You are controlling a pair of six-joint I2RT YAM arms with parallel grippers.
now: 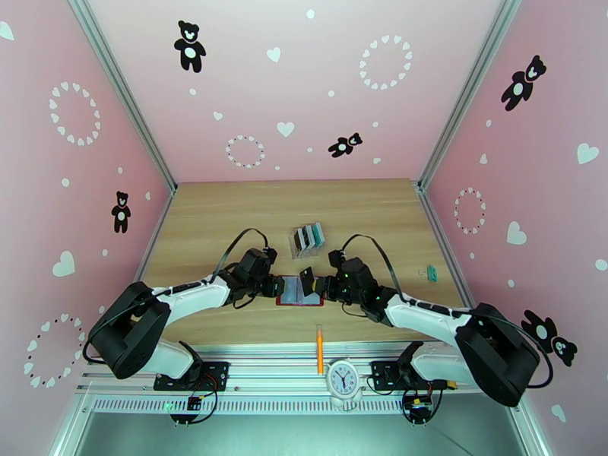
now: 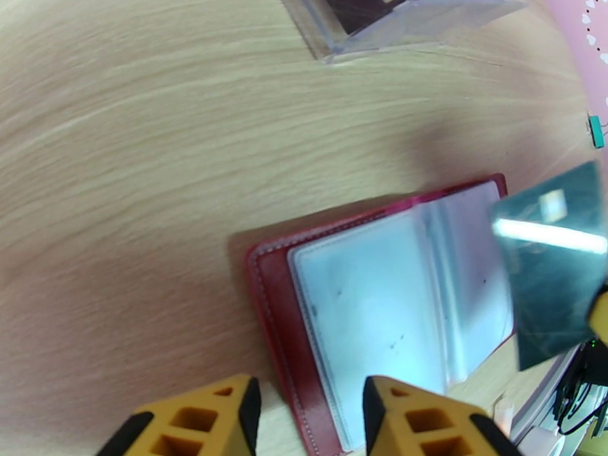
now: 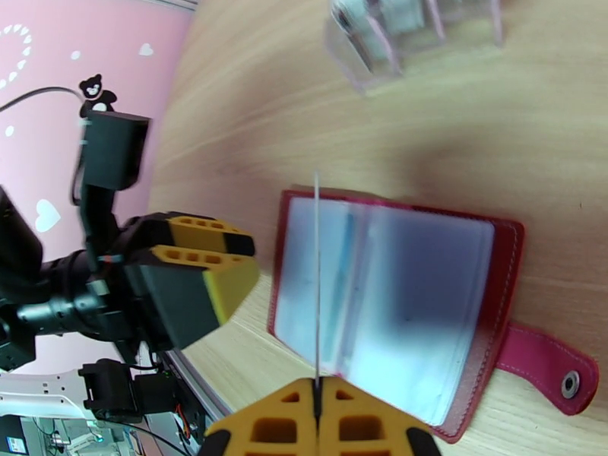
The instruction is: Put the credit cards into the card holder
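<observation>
Edgewise, credit card (image 3: 316, 275) (broadside from left wrist)

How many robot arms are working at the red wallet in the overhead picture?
2. The left arm reaches in from the left, its fingers open at the card holder edge; the right arm reaches in from the right, fingers shut on a dark card. None hidden.

The right hand (image 3: 315, 393) pinches a card (image 3: 316, 260) edge-on over the open red card holder (image 3: 508, 267).
</observation>
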